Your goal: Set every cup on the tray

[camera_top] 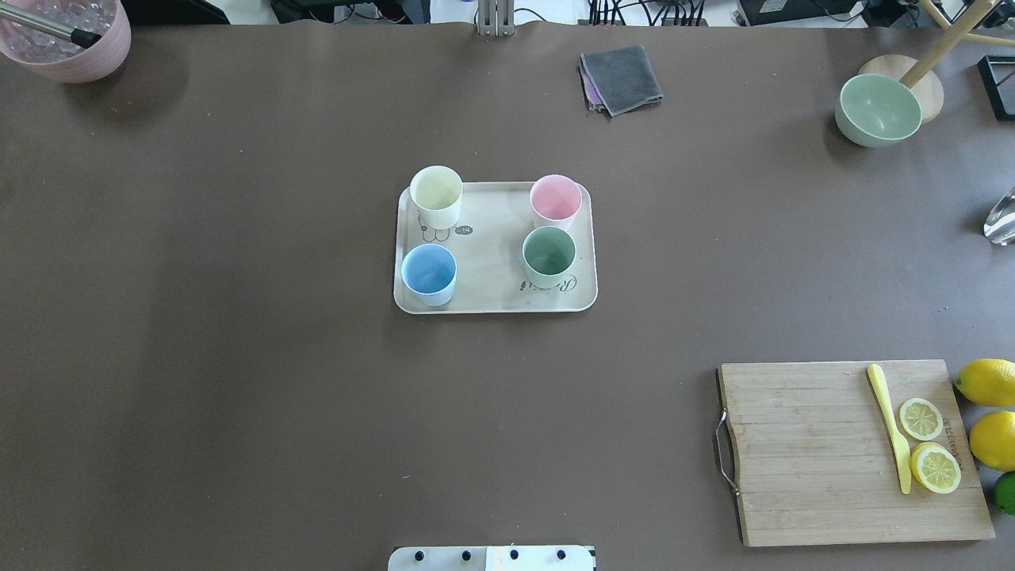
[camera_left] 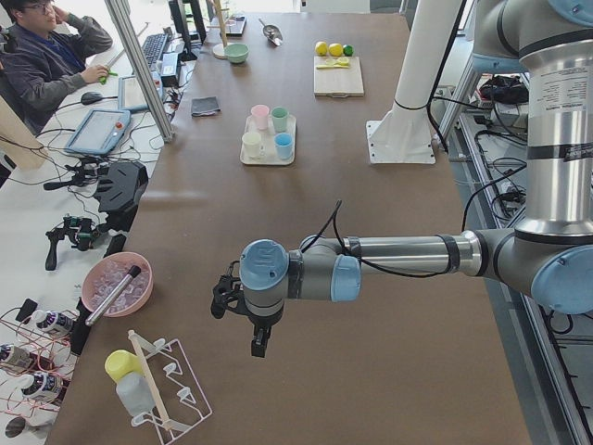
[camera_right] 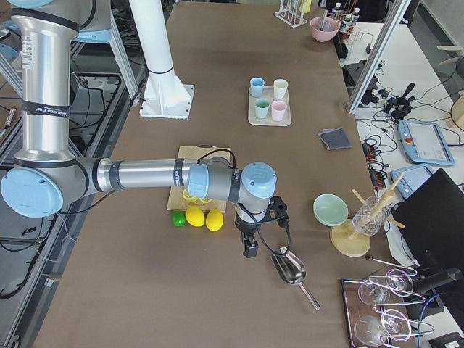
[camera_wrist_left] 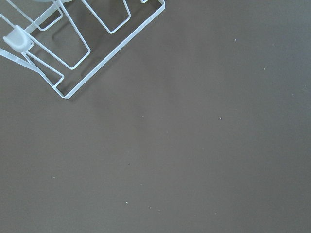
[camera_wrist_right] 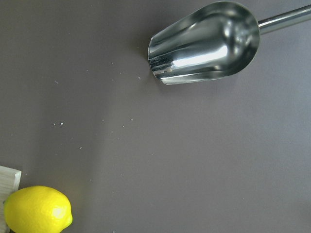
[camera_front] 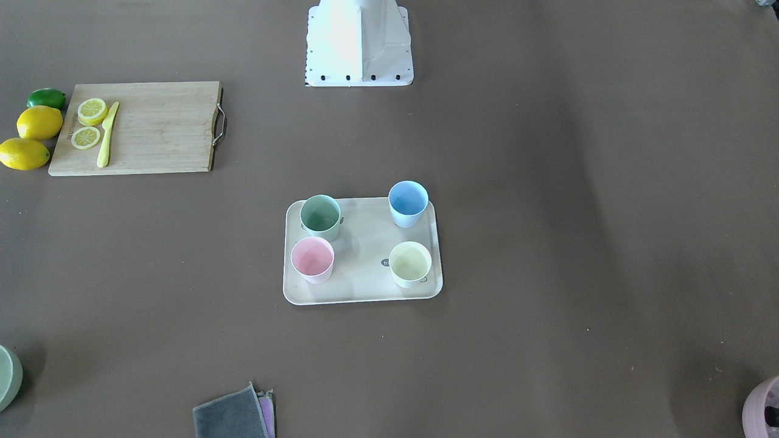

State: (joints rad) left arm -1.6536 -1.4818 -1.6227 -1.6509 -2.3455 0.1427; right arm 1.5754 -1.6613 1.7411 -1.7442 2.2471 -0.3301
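Note:
The cream tray (camera_top: 492, 238) lies mid-table, also in the front-facing view (camera_front: 362, 267). Standing upright on it are a blue cup (camera_top: 429, 272), a pale yellow cup (camera_top: 436, 194), a pink cup (camera_top: 555, 200) and a green cup (camera_top: 549, 255). My left gripper (camera_left: 260, 345) hangs over the table's left end, far from the tray. My right gripper (camera_right: 251, 249) hangs over the right end, beside the lemons. Both show only in the side views, so I cannot tell whether they are open or shut. The wrist views show no fingers.
A wooden cutting board (camera_top: 801, 452) carries lemon slices and a yellow knife (camera_top: 890, 424), with lemons (camera_top: 987, 382) beside it. A grey cloth (camera_top: 621, 78), a green bowl (camera_top: 879, 109) and a pink bowl (camera_top: 67, 44) stand along the far edge. A metal scoop (camera_wrist_right: 206, 43) and a wire rack (camera_wrist_left: 73, 53) lie below the wrists.

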